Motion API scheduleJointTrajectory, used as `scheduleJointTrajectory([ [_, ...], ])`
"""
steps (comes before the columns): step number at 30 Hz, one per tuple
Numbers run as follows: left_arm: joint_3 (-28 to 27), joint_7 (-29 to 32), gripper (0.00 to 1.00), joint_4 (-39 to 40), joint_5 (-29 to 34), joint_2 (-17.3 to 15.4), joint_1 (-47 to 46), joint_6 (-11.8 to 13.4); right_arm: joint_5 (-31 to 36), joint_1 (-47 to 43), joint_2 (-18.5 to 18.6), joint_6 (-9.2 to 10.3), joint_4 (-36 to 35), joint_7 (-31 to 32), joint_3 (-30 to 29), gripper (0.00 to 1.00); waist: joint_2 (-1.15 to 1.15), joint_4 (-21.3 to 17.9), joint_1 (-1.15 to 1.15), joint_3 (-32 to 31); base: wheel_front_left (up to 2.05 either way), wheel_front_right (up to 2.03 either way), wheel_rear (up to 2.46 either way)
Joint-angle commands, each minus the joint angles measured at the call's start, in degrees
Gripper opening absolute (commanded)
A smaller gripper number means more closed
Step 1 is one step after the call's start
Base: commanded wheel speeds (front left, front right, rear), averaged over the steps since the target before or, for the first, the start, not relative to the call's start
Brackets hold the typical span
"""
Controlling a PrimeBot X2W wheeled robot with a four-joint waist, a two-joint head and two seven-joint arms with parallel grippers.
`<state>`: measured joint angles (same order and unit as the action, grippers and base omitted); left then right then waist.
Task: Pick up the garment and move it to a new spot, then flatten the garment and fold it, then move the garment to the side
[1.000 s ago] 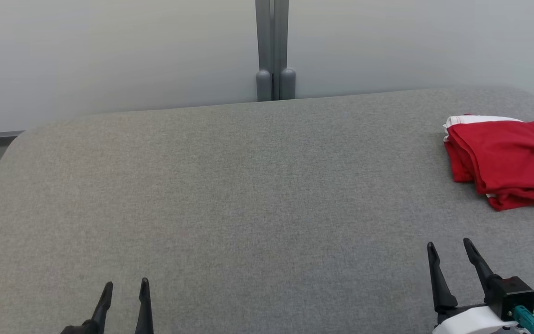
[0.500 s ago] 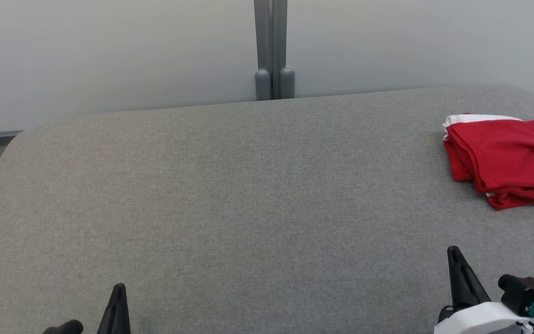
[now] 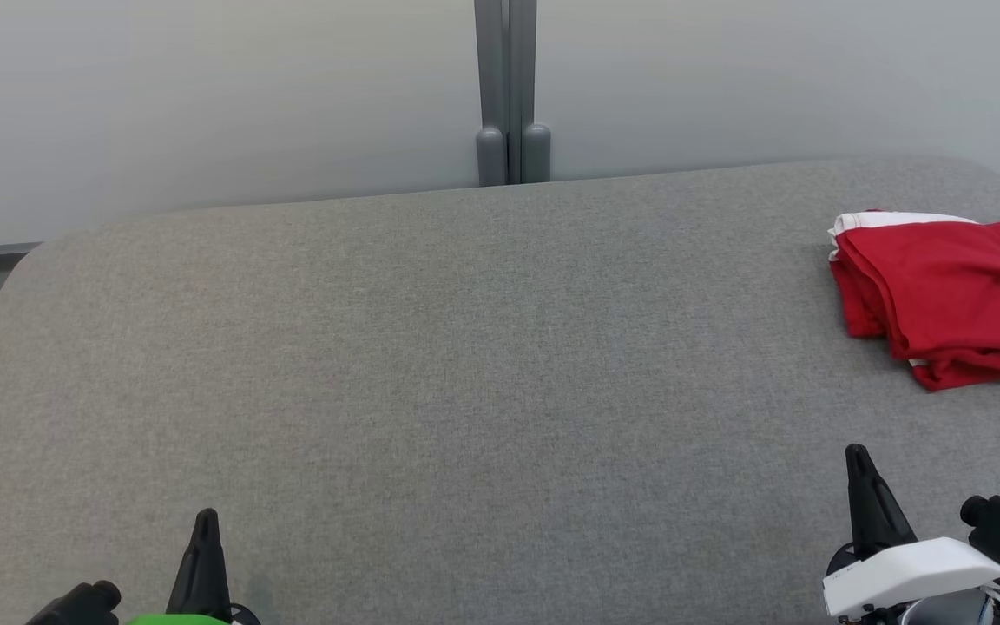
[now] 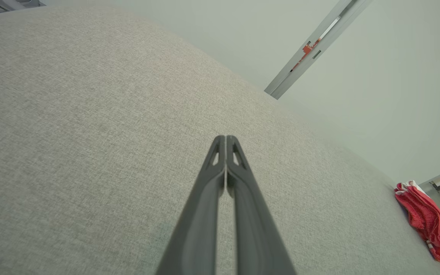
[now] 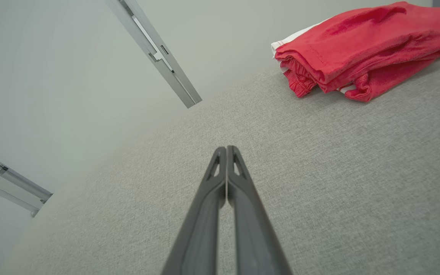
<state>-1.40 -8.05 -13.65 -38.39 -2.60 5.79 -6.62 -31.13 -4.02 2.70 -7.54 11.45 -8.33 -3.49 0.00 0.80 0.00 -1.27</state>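
Left gripper (image 3: 205,525) at the lower left of the head view: both fingers pressed together into one dark point, nothing between them. My left wrist view confirms it, with the tips meeting, only a thin slit lower down the fingers, and bare grey weave beyond. Right gripper (image 3: 858,456) at the lower right, likewise closed tip to tip and holding nothing; its white wrist housing sits just behind it. Both point out over the grey fabric-covered surface (image 3: 465,347); I cannot tell whether either tip touches it. The garment (image 3: 943,295), red with a white band showing at its far left corner, lies folded in a slightly rumpled stack at the far right of the surface, running off the head view's right edge. It is ahead of my right gripper and a little to its right, well apart, with plain grey cloth between. In my right wrist view it sits at the upper right, layered folded edges turned towards the fingers. From my left gripper it is far off across the whole surface; in that wrist view it shows small at the lower right edge. A grey post (image 3: 507,87) stands against the pale wall behind the surface, near centre.
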Motion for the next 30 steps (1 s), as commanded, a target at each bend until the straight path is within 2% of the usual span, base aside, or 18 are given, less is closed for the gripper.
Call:
scheduleJointTrajectory([
  [1,-0.4,0.5,0.0,0.6,-2.1,-0.2,-1.9,-0.3,-2.5,1.7,0.4,0.02,-0.5,0.4,-0.3,0.0,0.0,0.0,0.0,0.0,0.0,0.0,0.0],
  [30,-2.3,6.1,0.0,0.2,-22.5,-0.3,-6.2,-0.6,-25.8,5.2,0.6,0.04,0.6,6.0,-1.2,0.0,0.0,-0.2,0.0,0.4,0.0,0.0,0.0],
])
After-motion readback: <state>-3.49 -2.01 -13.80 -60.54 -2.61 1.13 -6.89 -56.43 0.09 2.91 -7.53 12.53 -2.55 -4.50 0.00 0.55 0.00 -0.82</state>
